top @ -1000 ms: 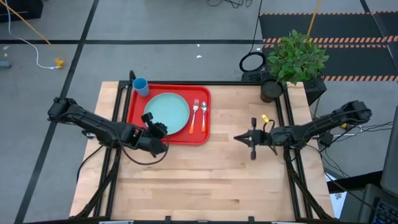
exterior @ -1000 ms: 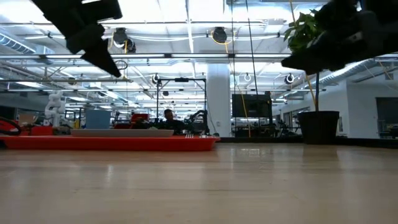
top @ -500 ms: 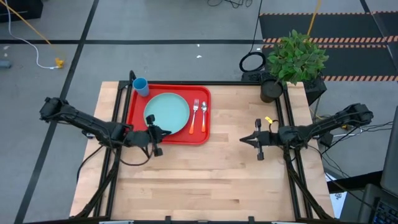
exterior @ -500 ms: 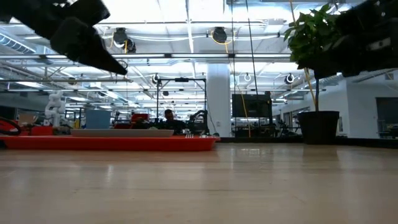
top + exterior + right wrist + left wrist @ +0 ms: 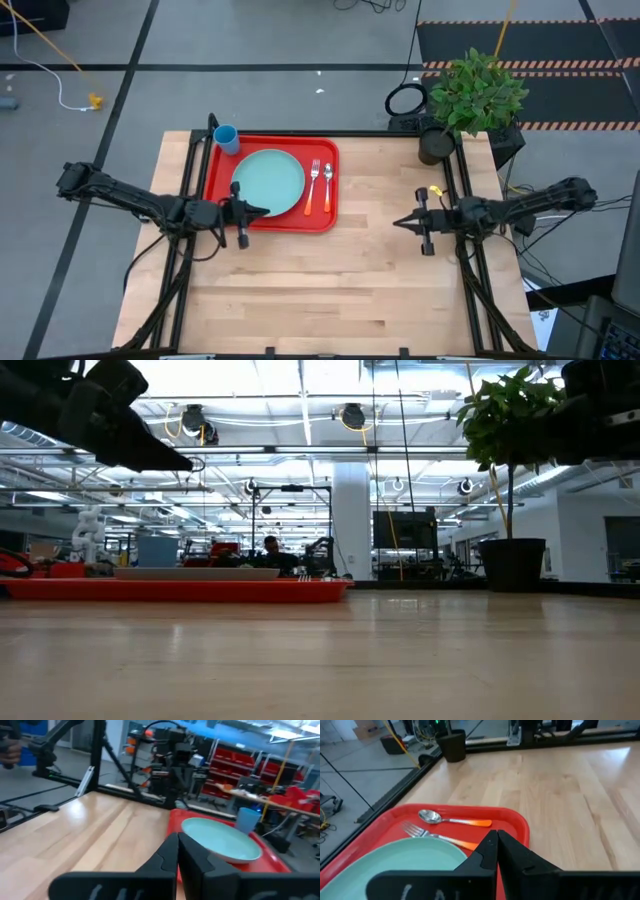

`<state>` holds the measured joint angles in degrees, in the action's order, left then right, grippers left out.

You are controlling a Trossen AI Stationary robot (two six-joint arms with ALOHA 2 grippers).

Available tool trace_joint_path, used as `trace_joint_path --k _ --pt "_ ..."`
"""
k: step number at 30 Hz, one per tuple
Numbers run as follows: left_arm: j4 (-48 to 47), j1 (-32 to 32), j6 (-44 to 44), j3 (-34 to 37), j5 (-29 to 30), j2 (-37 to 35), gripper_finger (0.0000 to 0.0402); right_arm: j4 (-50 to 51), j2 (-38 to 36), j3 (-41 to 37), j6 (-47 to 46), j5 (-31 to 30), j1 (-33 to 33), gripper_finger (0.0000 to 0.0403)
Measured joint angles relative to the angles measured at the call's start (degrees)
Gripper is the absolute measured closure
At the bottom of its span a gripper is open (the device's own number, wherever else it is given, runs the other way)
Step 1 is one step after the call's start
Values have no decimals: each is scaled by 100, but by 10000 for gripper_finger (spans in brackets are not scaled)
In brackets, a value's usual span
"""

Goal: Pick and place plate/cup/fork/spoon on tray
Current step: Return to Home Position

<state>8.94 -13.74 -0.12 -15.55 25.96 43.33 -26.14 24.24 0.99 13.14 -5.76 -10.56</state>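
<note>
The red tray (image 5: 322, 222) lies at the table's far left. On it rest the mint-green plate (image 5: 270, 182), the blue cup (image 5: 226, 138) at its far left corner, and the fork (image 5: 312, 187) and spoon (image 5: 327, 186) side by side right of the plate. They also show in the left wrist view: fork (image 5: 440, 838), spoon (image 5: 451, 819), plate (image 5: 395, 862). My left gripper (image 5: 262, 211) is shut and empty above the tray's near edge. My right gripper (image 5: 398, 223) is shut and empty above the table's right half.
A potted plant (image 5: 468, 98) stands at the far right corner. A small yellow object (image 5: 428, 191) lies near the right arm. Black frame rails (image 5: 462, 190) run along the table's left and right sides. Bare wood (image 5: 330, 290) stretches across the middle and near side.
My left gripper has barely moved, staying over the tray's near edge. My right gripper has drawn back toward the table's right edge. Both stay shut. The things on the tray have kept still.
</note>
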Motion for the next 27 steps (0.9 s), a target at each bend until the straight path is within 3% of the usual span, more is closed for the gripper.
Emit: trace_joint_path --k 10,17,27 --pt "152 0 148 0 2 -96 382 1648 -1552 -4 -268 880 739 403" --pt "309 0 135 0 2 -93 396 2412 -2234 -11 -408 876 988 403" --pt "424 0 306 0 6 -93 380 2484 -2410 -13 -254 617 1024 403"
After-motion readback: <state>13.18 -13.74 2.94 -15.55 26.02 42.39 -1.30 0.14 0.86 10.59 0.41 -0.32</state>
